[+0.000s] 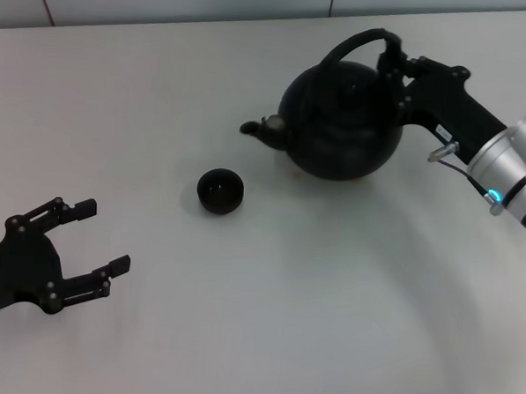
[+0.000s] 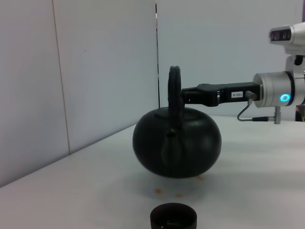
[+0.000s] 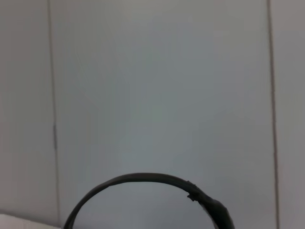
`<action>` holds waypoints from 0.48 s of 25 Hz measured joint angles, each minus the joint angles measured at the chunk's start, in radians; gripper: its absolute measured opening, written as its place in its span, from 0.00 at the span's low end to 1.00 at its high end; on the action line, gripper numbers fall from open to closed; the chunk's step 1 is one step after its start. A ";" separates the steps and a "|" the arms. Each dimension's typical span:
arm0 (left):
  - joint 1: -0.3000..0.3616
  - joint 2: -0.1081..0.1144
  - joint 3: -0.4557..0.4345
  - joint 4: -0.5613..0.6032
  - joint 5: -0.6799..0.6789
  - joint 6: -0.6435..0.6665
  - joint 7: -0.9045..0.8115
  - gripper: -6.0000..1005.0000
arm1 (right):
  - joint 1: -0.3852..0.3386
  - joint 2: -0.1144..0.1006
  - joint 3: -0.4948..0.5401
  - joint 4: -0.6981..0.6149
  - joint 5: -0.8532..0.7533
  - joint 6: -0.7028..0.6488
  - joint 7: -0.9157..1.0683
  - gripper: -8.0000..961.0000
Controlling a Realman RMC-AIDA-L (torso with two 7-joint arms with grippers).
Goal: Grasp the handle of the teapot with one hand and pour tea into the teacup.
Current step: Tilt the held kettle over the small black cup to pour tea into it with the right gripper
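Here the white table point(image 1: 264, 338) carries the black teapot point(image 1: 342, 122) at the far right, apparently lifted just clear of it, spout toward the teacup point(image 1: 220, 191) nearby. The right gripper point(image 1: 395, 58) is clamped on the handle point(image 1: 346, 47). The left gripper point(image 1: 102, 237) rests at the near left, fingers spread.

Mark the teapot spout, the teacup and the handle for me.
teapot spout point(image 1: 259, 129), head view, on the short spout's tip.
teacup point(image 1: 220, 191), head view, middle of the cup.
handle point(image 2: 174, 88), left wrist view, upper part of the arched hoop.
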 joint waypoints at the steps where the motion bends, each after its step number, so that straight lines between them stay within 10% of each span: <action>1: 0.000 -0.001 0.000 0.000 0.000 0.000 0.000 0.85 | 0.006 0.000 0.000 -0.002 -0.014 0.002 0.000 0.10; 12: 0.001 -0.007 0.000 0.001 -0.001 -0.003 0.003 0.85 | 0.038 0.001 -0.046 -0.030 -0.045 0.019 0.001 0.10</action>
